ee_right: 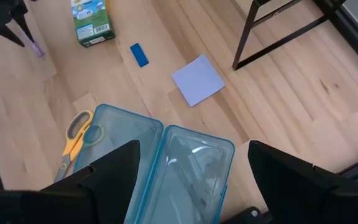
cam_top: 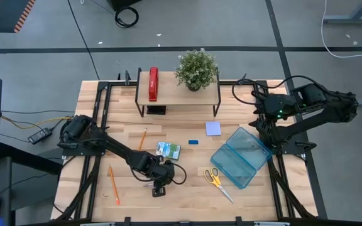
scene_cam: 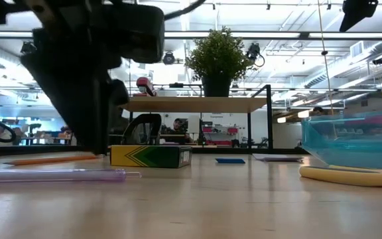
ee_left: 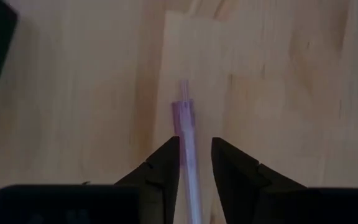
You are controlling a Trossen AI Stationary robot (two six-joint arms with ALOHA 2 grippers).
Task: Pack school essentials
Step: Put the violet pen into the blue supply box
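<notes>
Purple pen [ee_left: 186, 143] between left tool [ee_left: 194, 162] fingers, unclamped, right tool [ee_right: 191, 168] spread wide, no legible writing

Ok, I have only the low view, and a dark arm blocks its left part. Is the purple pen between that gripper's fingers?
Observer: Yes. The left wrist view shows the purple pen lying on the table between the left gripper fingers, with a gap on one side.
Operator: And is the blue case open?
Observer: Yes. The high view shows the blue case lying open, both halves flat. The right gripper waits near it, open.
</notes>
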